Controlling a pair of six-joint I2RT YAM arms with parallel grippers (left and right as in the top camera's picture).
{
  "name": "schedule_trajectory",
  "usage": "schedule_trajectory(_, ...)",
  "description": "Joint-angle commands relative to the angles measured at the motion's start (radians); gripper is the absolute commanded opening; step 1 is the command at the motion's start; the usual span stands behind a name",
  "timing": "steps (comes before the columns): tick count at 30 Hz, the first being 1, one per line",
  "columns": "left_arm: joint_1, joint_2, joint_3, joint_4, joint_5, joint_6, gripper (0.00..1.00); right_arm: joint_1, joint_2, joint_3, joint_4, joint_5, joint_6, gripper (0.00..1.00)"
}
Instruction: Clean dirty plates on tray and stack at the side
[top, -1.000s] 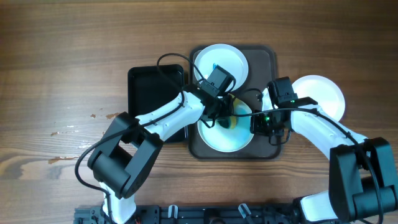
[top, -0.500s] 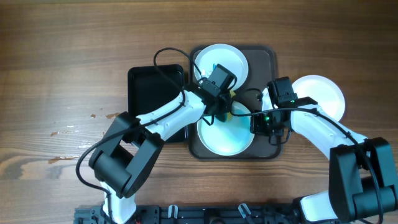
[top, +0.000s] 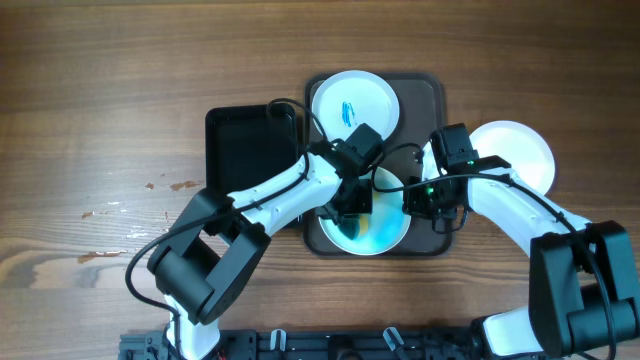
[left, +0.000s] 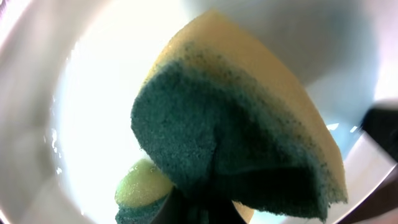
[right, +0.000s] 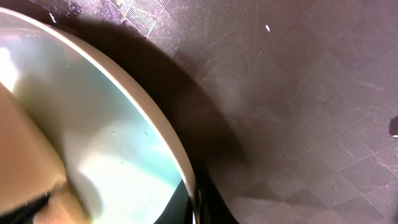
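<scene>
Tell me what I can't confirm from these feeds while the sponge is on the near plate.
1. Near plate centre: overhead, the left gripper covers it; left wrist view, the sponge blocks it. Smear left or not, cannot tell.
2. Left gripper's pinch: left wrist view, hidden behind the sponge, cut by the bottom edge.
3. Side plate: overhead, one or several stacked, too flat to tell.

White plate (right: 112, 143) (rim curved) on textured tray (right: 298, 93)

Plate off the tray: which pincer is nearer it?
Right. The right pincer, gripping the near plate's rim, sits left of the off-tray plate; the left pincer, holding a sponge, is farther left.
</scene>
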Motion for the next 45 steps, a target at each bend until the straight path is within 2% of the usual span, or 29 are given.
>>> schedule_trajectory(1, -0.029, 0.025, -0.055, -0.108, 0.093, 0.011, 0.04, -0.004, 0.033, -0.019, -0.008, 0.1, 0.032, 0.04)
schedule_trajectory(6, 0.001, -0.037, -0.055, -0.124, 0.093, 0.011, 0.04, -0.004, 0.033, -0.019, -0.009, 0.099, 0.029, 0.04)
schedule_trajectory(10, 0.132, -0.219, -0.055, -0.125, 0.084, -0.002, 0.04, -0.004, 0.033, -0.019, -0.008, 0.099, 0.002, 0.05)
schedule_trajectory(13, 0.289, -0.337, -0.055, -0.143, -0.046, -0.023, 0.04, -0.004, 0.033, -0.019, -0.008, 0.095, -0.052, 0.04)
schedule_trajectory(16, 0.401, -0.331, -0.067, -0.165, -0.185, -0.022, 0.04, -0.004, 0.033, -0.019, -0.006, 0.095, -0.078, 0.04)
schedule_trajectory(19, 0.458, -0.278, -0.152, -0.122, -0.273, -0.023, 0.04, -0.004, 0.033, -0.019, 0.006, 0.095, -0.114, 0.04)
schedule_trajectory(22, 0.495, -0.209, -0.25, -0.033, -0.283, -0.023, 0.04, -0.004, 0.033, -0.019, 0.032, 0.088, -0.156, 0.06)
schedule_trajectory(27, 0.509, -0.213, -0.231, -0.053, -0.256, -0.011, 0.06, -0.004, 0.03, -0.012, 0.021, 0.035, -0.113, 0.04)
schedule_trajectory(29, 0.512, -0.26, -0.18, -0.13, -0.249, -0.011, 0.17, -0.004, -0.011, 0.024, -0.045, 0.051, -0.066, 0.04)
schedule_trajectory(33, 0.526, -0.364, -0.097, -0.228, -0.237, -0.012, 0.51, -0.004, -0.085, 0.199, -0.285, 0.114, -0.084, 0.04)
schedule_trajectory(36, 0.572, -0.468, -0.057, -0.29, -0.233, -0.012, 0.55, 0.0, -0.085, 0.372, -0.451, 0.147, -0.129, 0.04)
schedule_trajectory(39, 0.678, -0.594, -0.043, -0.335, -0.219, -0.014, 0.63, 0.027, -0.083, 0.528, -0.51, 0.159, -0.129, 0.04)
schedule_trajectory(42, 0.796, -0.703, -0.043, -0.359, -0.177, -0.01, 0.63, 0.122, -0.039, 0.663, -0.517, 0.24, -0.124, 0.05)
schedule_trajectory(45, 0.88, -0.806, -0.043, -0.37, -0.15, -0.011, 0.65, 0.25, 0.108, 0.867, -0.551, 0.283, -0.116, 0.05)
